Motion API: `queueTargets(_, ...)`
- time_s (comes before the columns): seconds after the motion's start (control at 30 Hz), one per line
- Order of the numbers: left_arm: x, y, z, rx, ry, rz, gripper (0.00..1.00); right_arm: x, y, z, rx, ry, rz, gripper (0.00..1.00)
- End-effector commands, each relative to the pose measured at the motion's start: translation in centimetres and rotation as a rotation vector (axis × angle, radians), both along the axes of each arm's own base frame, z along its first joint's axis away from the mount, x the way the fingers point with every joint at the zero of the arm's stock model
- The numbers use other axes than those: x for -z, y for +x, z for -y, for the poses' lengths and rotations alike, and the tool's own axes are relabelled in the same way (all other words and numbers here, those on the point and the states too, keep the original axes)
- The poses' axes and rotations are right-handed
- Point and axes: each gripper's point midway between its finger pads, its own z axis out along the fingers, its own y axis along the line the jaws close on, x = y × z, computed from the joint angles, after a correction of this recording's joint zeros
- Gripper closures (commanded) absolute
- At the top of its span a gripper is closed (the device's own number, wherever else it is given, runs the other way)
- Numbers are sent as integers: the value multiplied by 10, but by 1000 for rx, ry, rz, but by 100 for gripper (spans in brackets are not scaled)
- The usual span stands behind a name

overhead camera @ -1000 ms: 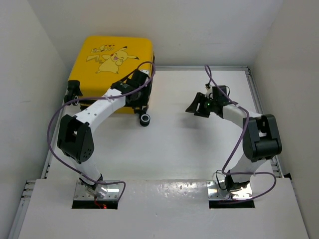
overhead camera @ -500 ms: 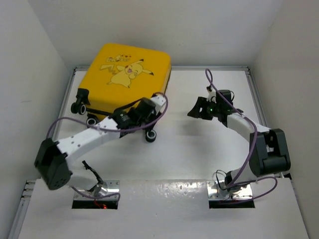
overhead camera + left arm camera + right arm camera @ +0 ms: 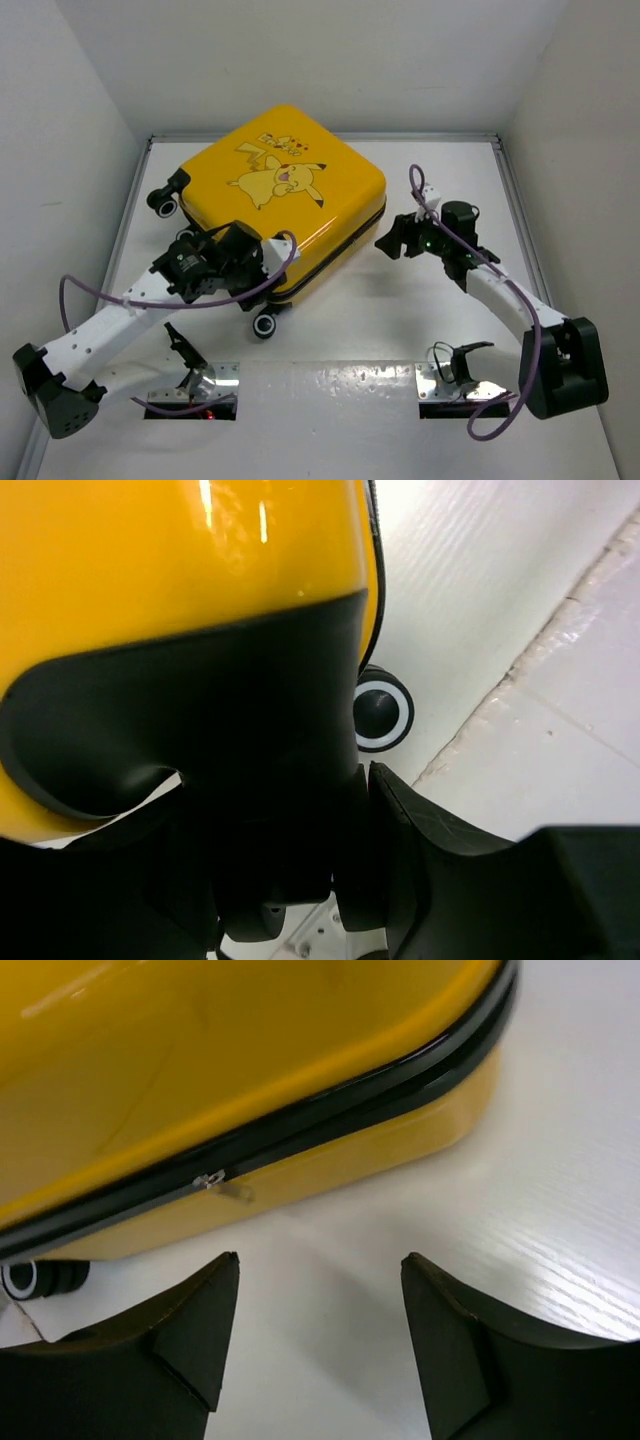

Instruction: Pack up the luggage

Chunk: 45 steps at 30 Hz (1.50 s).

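At the lower left of the top view the left arm (image 3: pixel 120 315) is stretched up to the near-left corner of the luggage (image 3: pixel 300 195). In its wrist view the black corner trim (image 3: pixel 200 710) fills the space right at the jaws, with a black-and-white wheel (image 3: pixel 383 709) just beyond. Much there is dark, but the jaws are clenched on the trim.

The luggage is lying flat on the desk (image 3: pixel 400 330) in the upper middle of the frame, print upward, turned at a slant. It is closed, so nothing can be judged as packed yet.

On its right-hand side, seen from the right wrist, the black zip line is run along the shell and a small metal zip pull (image 3: pixel 212 1180) is hanging from it. The jaws of the right arm (image 3: pixel 500 290) are released and spread, with nothing between them, near the pull but not touching it.

The step in hand is judged to be opening the zip. It would be done best if:
- the corner is kept pinned by the left arm, so that the case does not slide;
- the right jaws are brought over the tab alone, not the shell;
- the tab is drawn along the zip line, not away from it.
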Motion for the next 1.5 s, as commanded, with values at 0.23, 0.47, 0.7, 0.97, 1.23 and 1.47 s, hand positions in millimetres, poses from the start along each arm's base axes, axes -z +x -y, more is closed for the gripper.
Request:
queueTargets(0.23,-65,95,23,-212,-280,145,100,8,-19,-39,-122,-120,247,47)
queueTargets(0.47,-52,98,16,-270,-298,92,100,-9,17,-46,12,-119,373,51)
queueTargets(0.7,-50,101,12,-296,-302,91,100,-22,36,-63,-6,-67,398,60)
queueTargets(0.97,-47,101,10,-299,-307,88,100,-19,40,-85,-88,-20,381,60)
queueTargets(1.23,-43,104,2,-329,-300,85,100,-16,47,-91,-106,-27,406,73)
queueTargets(1.47,-42,107,-8,-362,-299,90,100,-25,56,-92,-81,-54,474,100)
